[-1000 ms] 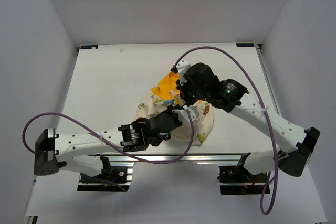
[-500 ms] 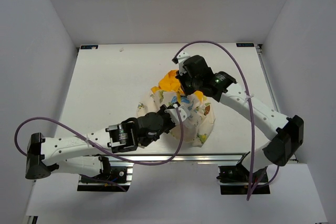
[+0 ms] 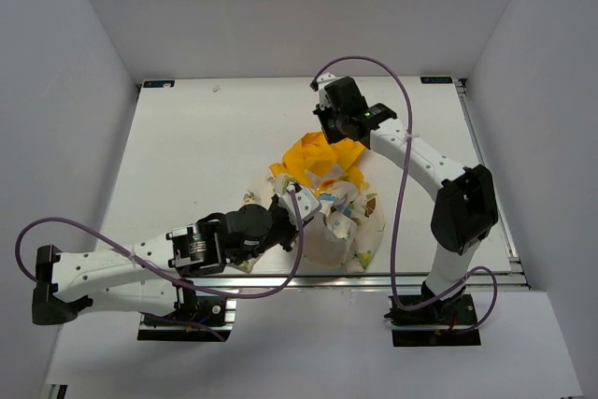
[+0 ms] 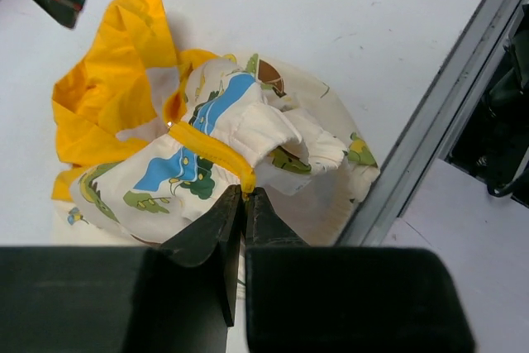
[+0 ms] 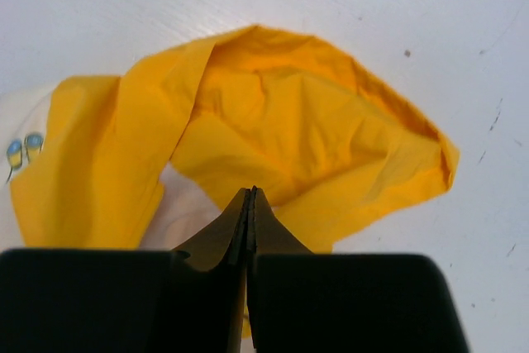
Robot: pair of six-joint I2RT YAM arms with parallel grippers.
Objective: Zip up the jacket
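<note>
The jacket (image 3: 350, 221) lies crumpled near the table's front edge, cream with cartoon prints, its yellow hood (image 3: 318, 156) spread toward the far side. My left gripper (image 3: 295, 201) is at the jacket's left side. In the left wrist view it (image 4: 245, 192) is shut on the jacket's yellow edge trim (image 4: 207, 145), which runs up from the tips across the printed fabric (image 4: 248, 117). My right gripper (image 3: 338, 135) hovers over the hood's far edge. In the right wrist view its jaws (image 5: 252, 192) are pressed together with nothing between them, above the hood (image 5: 289, 113). No zipper parts can be made out.
The metal rail (image 4: 430, 130) of the table's front edge runs close to the jacket's near side. Purple cables (image 3: 402, 175) loop over both arms. White walls enclose the table (image 3: 206, 137) on three sides.
My right arm has moved away from the middle of the jacket and swung to the far side, beyond the hood. My left arm has drawn back toward the near left, still gripping the yellow trim.
</note>
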